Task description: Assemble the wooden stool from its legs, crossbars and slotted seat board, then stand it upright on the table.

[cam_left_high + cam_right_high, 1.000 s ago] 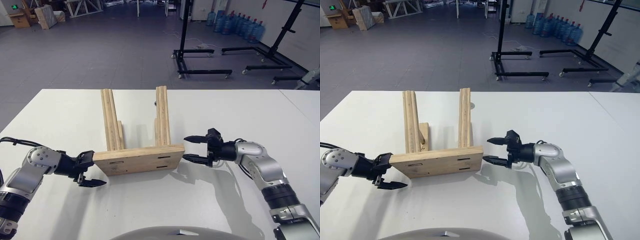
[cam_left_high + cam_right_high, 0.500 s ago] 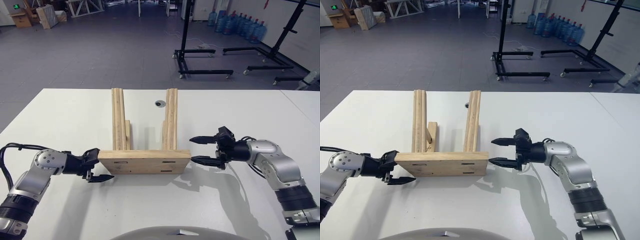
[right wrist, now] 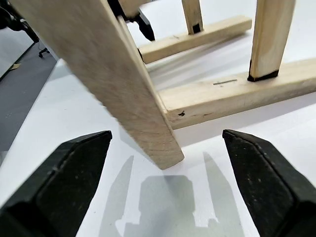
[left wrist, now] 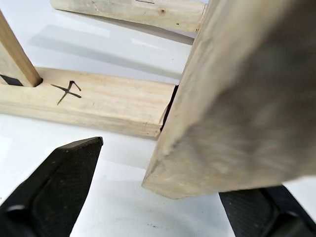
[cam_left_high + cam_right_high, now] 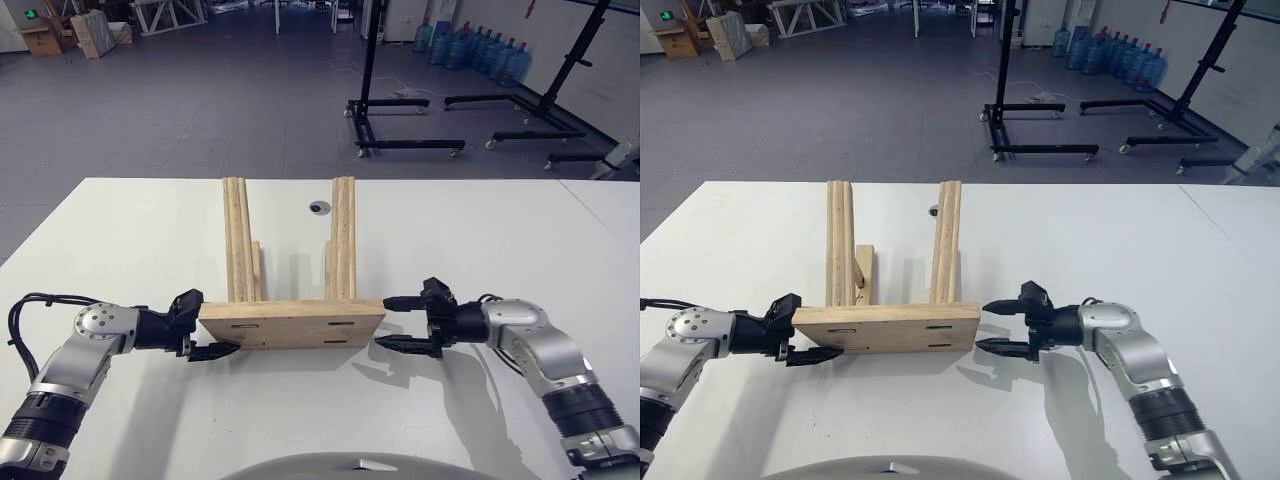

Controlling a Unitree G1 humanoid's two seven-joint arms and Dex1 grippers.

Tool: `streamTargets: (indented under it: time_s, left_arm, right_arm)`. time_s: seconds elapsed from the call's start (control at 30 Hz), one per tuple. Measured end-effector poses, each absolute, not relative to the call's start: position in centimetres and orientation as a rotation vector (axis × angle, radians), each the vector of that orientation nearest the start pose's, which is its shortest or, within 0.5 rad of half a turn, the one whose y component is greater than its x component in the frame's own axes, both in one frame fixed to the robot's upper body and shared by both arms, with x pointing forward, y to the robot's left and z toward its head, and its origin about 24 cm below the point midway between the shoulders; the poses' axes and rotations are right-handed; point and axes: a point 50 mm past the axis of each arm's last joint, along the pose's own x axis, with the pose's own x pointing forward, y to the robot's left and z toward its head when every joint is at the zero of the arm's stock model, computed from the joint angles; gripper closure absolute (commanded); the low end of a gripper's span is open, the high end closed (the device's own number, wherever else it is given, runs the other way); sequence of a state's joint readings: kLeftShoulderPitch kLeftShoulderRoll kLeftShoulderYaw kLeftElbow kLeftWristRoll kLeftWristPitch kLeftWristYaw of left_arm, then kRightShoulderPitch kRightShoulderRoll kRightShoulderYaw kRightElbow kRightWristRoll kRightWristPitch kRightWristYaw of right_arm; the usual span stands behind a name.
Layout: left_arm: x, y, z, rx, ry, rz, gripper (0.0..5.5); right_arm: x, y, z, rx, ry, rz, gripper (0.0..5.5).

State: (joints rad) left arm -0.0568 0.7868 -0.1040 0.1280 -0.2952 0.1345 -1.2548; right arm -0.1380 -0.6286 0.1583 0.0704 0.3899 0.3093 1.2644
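Left gripper nearer seat board

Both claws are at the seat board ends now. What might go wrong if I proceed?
1. The left claw and right claw are open around only the end edges of the pale wooden slotted seat board; such a shallow grip may slip when tipping.
2. If one closes first, the board could slide on the white table.
3. The long wooden legs extend behind it; they might lever loose.
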Motion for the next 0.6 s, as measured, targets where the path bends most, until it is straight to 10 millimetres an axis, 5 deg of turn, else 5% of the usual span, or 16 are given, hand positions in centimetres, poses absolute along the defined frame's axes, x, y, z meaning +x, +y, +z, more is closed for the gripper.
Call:
streamTargets:
  time_s: [0.13,0.6]
  left_arm:
    - [22.6,24.4,5.0,0.273,0.527,-1.216,1.66]
    - [22.3,24.0,4.1,0.271,0.569,-1.229,1.64]
  right_arm:
    - [23.6,-18.2,4.2,-0.050,0.436,1.355,1.34]
    - [24.6,-17.2,4.4,-0.156,0.497,1.450,3.84]
